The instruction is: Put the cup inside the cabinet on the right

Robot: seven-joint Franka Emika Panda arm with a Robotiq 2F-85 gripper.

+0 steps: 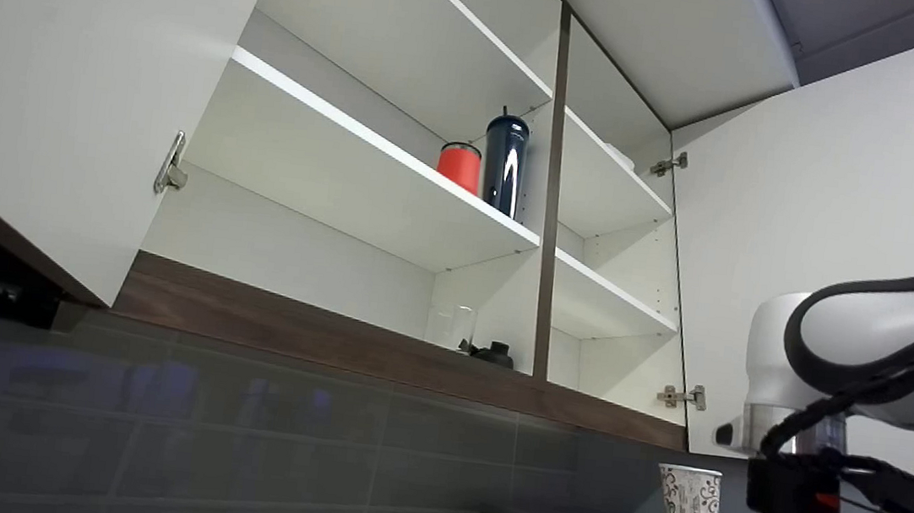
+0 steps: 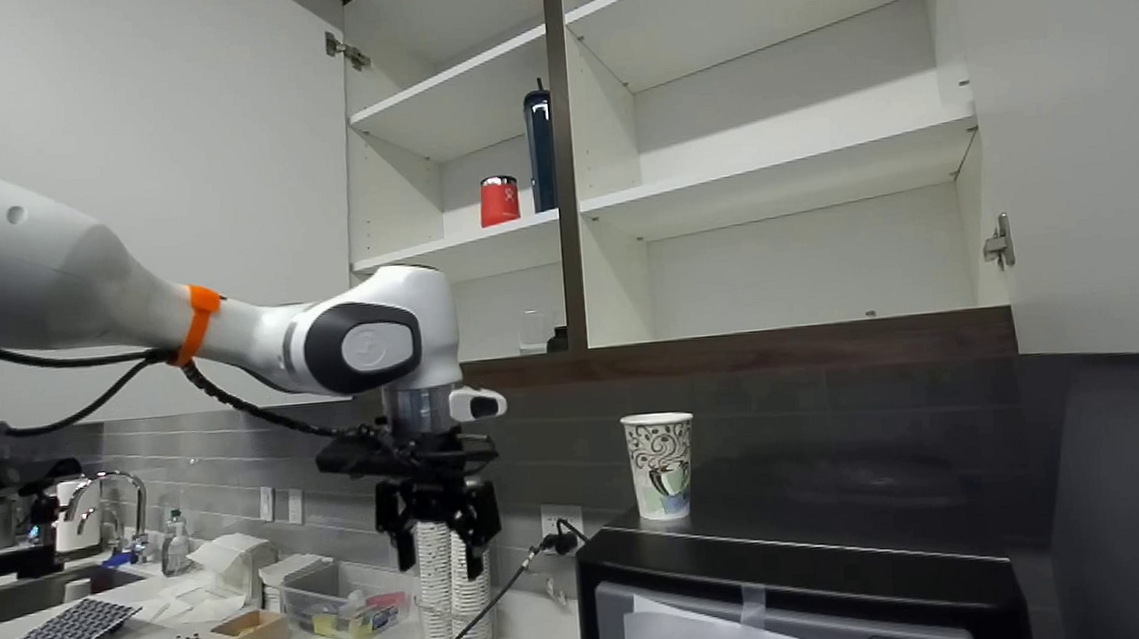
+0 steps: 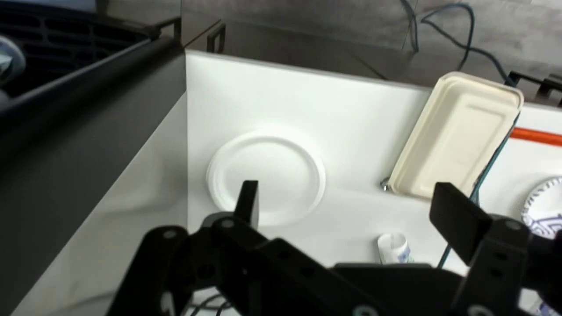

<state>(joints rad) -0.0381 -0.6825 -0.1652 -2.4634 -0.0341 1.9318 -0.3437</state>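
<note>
The cup is a white paper cup with a grey swirl pattern. It stands upright on the black microwave's top in both exterior views (image 1: 689, 512) (image 2: 660, 469). The cabinet on the right has white shelves and an open door; it shows in both exterior views (image 1: 618, 296) (image 2: 779, 166), above the cup. My gripper (image 2: 440, 561) points down, left of the cup and apart from it. In the wrist view my gripper (image 3: 345, 186) has its fingers wide apart with nothing between them. I cannot make out the cup on the microwave in the wrist view.
The left cabinet section holds a red cup (image 2: 499, 201) and a dark blue bottle (image 2: 540, 151). Stacked paper cups (image 2: 453, 593) stand below my gripper. The microwave (image 2: 795, 539) rises at the right. The counter has a white plate (image 3: 272, 175), tan tray (image 3: 456, 136) and another patterned cup (image 3: 394, 249).
</note>
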